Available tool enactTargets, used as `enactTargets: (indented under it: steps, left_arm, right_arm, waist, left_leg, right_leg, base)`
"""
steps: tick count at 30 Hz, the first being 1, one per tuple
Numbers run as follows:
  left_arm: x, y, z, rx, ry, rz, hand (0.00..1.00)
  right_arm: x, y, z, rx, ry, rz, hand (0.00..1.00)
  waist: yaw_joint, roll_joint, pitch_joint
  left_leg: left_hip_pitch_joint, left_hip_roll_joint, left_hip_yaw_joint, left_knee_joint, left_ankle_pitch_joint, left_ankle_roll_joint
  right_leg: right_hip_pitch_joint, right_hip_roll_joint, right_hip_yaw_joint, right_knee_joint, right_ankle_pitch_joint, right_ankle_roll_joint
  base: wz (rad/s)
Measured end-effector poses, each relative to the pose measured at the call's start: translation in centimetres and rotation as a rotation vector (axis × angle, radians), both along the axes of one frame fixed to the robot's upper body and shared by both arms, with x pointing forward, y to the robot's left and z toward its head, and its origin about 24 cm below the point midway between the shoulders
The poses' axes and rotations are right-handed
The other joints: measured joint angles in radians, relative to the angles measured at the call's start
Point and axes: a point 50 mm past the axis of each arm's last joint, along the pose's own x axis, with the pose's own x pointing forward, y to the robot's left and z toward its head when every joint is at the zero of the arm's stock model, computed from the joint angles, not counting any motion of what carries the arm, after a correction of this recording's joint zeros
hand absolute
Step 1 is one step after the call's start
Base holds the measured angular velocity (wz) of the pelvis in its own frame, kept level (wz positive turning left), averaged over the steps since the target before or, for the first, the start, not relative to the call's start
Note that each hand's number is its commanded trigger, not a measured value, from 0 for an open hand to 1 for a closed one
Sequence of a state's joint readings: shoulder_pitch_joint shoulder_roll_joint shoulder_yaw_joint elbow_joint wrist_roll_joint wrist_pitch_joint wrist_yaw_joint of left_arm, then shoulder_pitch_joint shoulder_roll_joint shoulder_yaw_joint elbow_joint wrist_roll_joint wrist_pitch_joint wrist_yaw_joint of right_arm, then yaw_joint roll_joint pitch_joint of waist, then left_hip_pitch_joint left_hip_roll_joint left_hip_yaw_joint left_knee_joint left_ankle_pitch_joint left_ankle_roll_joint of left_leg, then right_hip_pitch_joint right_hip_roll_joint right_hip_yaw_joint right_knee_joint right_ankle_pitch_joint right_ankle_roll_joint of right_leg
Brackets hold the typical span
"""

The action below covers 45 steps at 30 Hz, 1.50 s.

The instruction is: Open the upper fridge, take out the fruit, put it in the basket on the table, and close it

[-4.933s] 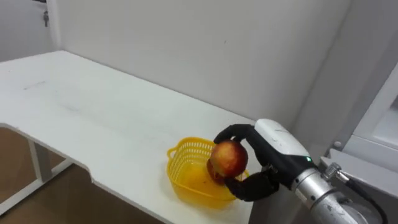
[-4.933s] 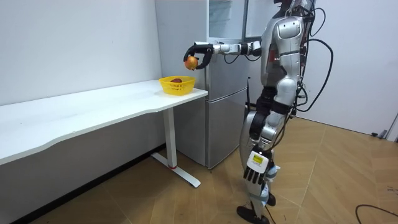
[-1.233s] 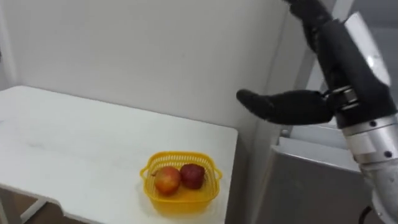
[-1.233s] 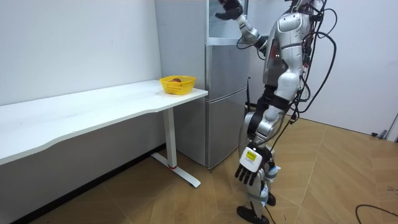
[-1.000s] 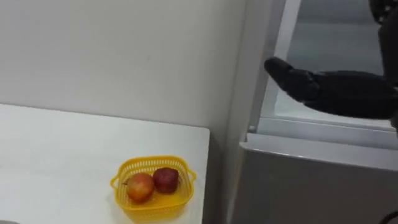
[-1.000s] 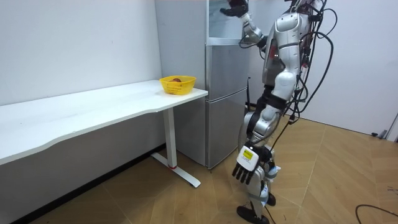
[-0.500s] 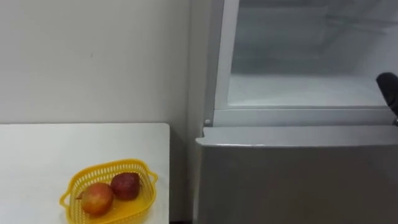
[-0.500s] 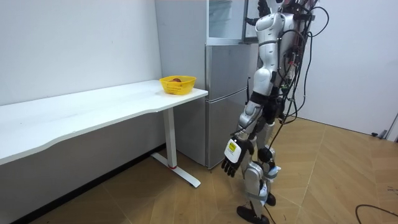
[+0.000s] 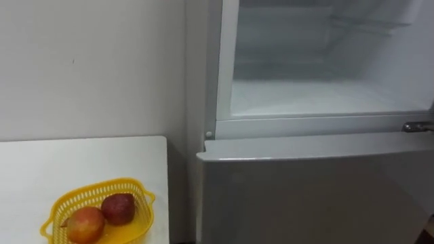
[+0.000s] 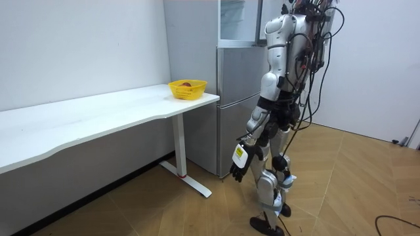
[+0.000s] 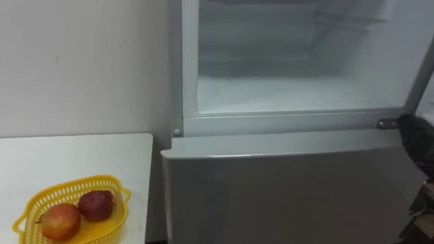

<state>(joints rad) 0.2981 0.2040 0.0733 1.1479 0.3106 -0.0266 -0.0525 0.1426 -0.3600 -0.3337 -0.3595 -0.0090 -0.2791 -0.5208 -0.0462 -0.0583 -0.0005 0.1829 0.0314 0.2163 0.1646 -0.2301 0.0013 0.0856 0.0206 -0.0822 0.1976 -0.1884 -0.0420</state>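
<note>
In the left eye view the fridge's upper compartment stands open, its top cut off by the frame, above the shut lower door. On the desk, at the corner next to the fridge, sits a yellow basket. Its bottom is cropped, and it holds an orange-red apple touching a darker red apple. In the right eye view the right hand is a dark shape at the right edge, level with the top of the lower door. Most of it is cut off, so I cannot tell how its fingers are set. In the room view the robot stands upright facing the fridge. Its left hand hangs low beside its thigh, fingers released and pointing down, holding nothing.
</note>
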Motion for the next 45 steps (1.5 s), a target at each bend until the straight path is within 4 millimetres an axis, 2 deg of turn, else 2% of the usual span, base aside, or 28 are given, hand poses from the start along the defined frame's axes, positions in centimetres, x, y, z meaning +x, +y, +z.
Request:
enactTargets:
  steps: [9,14,17,21,24,30,37,41,45]
  left_arm:
    - [-0.1,0.0,0.0,0.002,0.006,0.006,0.00]
    - [-0.4,0.0,0.0,-0.002,0.025,0.010,0.00]
    - [-0.5,0.0,0.0,-0.003,0.029,0.008,0.00]
    - [-0.4,-0.2,-0.1,-0.010,0.032,-0.012,0.00]
    - [-0.2,-0.3,-0.1,-0.012,0.027,-0.020,0.00]
    - [0.1,-0.1,0.0,-0.035,0.017,-0.016,0.00]
    - [0.3,-0.1,0.0,-0.035,0.016,-0.018,0.00]
    - [0.0,-0.1,0.0,-0.026,0.028,-0.013,0.00]
    - [-0.1,0.0,0.0,-0.024,0.031,-0.008,0.00]
  right_arm:
    - [0.7,-0.6,-2.8,0.013,0.197,0.050,0.00]
    - [1.4,-0.3,-4.5,0.057,0.324,0.126,0.00]
    - [1.6,-0.3,-6.3,0.076,0.423,0.153,0.00]
    - [2.0,0.8,-8.7,0.092,0.567,0.258,0.00]
    - [2.2,1.6,-9.2,0.099,0.607,0.336,0.00]
    - [2.2,2.0,-9.5,0.063,0.662,0.408,0.00]
    - [1.9,1.6,-10.6,0.135,0.698,0.449,0.00]
    - [1.1,0.9,-13.5,0.239,0.801,0.418,0.00]
    - [-0.4,0.4,-16.4,0.390,0.864,0.380,0.00]
  waist:
    - [0.000,0.011,-0.0007]
    - [0.000,0.023,-0.0069]
    - [-0.001,0.022,-0.0045]
    - [0.000,0.022,-0.0023]
    - [0.000,0.027,-0.0044]
    - [0.017,0.021,-0.0064]
    - [0.015,0.014,-0.0042]
    - [0.017,0.007,-0.0021]
    - [0.014,0.018,-0.0053]
  left_leg:
    - [-0.004,-0.001,0.000,-0.001,0.000,0.000]
    - [-0.006,0.003,0.001,0.000,0.000,0.000]
    - [-0.006,0.004,0.001,0.000,0.000,0.000]
    - [-0.012,0.006,0.001,0.001,0.000,0.000]
    - [-0.016,0.007,0.001,0.001,0.000,0.000]
    - [-0.020,0.008,0.001,0.002,0.000,0.000]
    - [-0.027,0.007,0.001,0.002,0.000,0.000]
    - [-0.032,0.009,0.000,0.002,0.000,0.000]
    - [-0.034,0.009,0.000,0.003,0.000,0.000]
  right_leg:
    - [-0.007,-0.002,0.000,0.006,0.000,0.001]
    - [-0.014,0.001,0.000,0.010,0.003,-0.002]
    - [-0.014,0.001,-0.001,0.010,0.003,-0.003]
    - [-0.018,0.003,-0.001,0.008,0.005,-0.004]
    - [-0.021,0.003,-0.003,0.007,0.006,-0.004]
    - [-0.026,0.003,-0.002,0.006,0.006,-0.005]
    - [-0.032,0.003,-0.003,0.006,0.006,-0.005]
    - [-0.032,0.002,-0.004,0.005,0.006,-0.005]
    - [-0.029,0.001,-0.010,-0.005,0.010,-0.003]
  base:
    - [0.00]
    - [-0.03]
    - [0.00]
    - [0.00]
    - [0.00]
    - [0.00]
    - [0.00]
    - [0.01]
    - [0.04]
